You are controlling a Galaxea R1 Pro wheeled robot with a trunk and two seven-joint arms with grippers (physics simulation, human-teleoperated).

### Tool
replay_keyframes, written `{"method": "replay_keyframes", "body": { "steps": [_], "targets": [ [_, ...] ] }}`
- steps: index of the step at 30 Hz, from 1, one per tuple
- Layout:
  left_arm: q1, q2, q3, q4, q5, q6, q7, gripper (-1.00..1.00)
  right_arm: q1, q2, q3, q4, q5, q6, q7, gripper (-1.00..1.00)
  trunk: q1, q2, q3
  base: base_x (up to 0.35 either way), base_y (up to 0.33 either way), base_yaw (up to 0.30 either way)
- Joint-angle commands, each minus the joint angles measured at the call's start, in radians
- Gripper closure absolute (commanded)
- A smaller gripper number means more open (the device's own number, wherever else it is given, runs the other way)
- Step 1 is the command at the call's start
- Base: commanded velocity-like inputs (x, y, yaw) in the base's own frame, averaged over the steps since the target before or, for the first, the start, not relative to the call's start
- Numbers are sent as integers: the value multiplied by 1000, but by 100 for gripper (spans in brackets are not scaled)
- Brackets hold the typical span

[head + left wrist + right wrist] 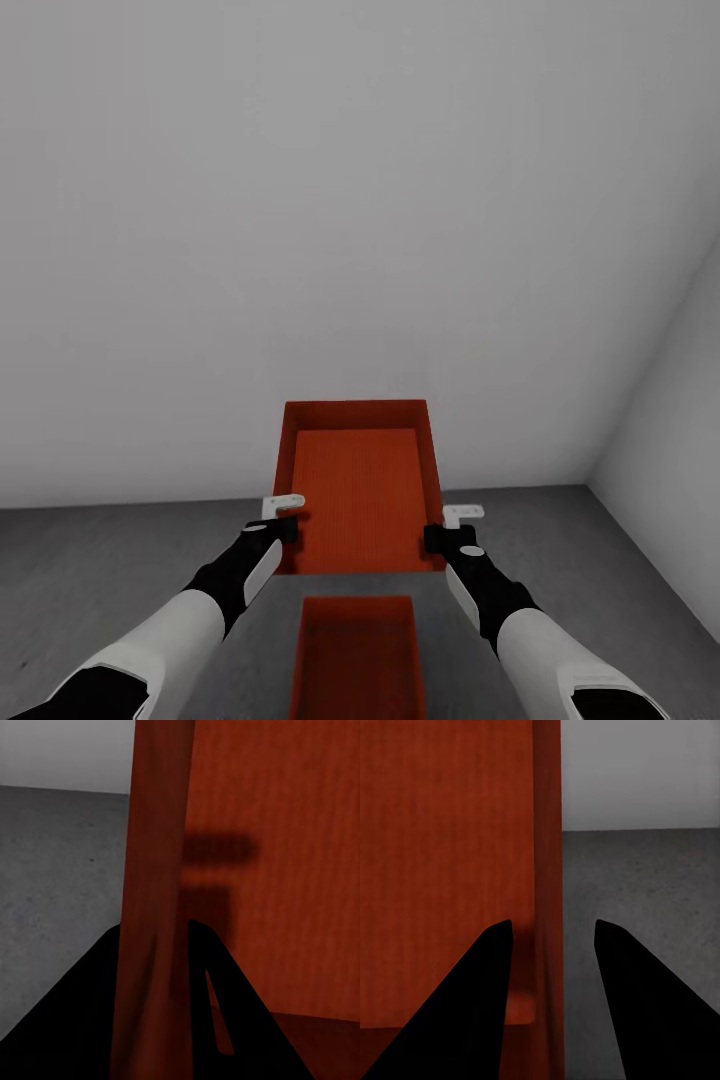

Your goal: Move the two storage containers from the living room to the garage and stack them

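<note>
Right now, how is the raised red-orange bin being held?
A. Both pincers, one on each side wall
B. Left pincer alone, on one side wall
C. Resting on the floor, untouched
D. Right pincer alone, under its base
A. In the head view the left pincer and right pincer flank the raised bin, and each wrist view shows black fingers astride a red wall.

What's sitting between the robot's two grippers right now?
The upper storage container, held between the left gripper and right gripper by its side walls, as the head view shows, above the lower container.
</note>
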State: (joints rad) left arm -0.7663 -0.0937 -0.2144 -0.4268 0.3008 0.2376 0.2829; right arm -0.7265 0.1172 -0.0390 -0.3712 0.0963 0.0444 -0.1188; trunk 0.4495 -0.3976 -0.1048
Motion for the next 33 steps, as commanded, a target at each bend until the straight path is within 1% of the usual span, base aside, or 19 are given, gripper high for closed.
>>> {"method": "replay_keyframes", "body": {
  "steps": [1, 27, 33],
  "targets": [
    [-1, 1, 3, -4, -20, -78, 15, 100, -1, 1, -29, 0, 13, 5, -30, 100, 1, -2, -4, 0, 0, 0],
    [-1, -1, 3, -4, -19, -78, 15, 100, -1, 1, -29, 0, 13, 5, -30, 100, 1, -2, -37, 0, 0, 0],
    [-1, -1, 3, -4, -20, -78, 15, 100, -1, 1, -29, 0, 13, 5, -30, 100, 1, -2, -44, -227, 0, 0]
  ]
}}
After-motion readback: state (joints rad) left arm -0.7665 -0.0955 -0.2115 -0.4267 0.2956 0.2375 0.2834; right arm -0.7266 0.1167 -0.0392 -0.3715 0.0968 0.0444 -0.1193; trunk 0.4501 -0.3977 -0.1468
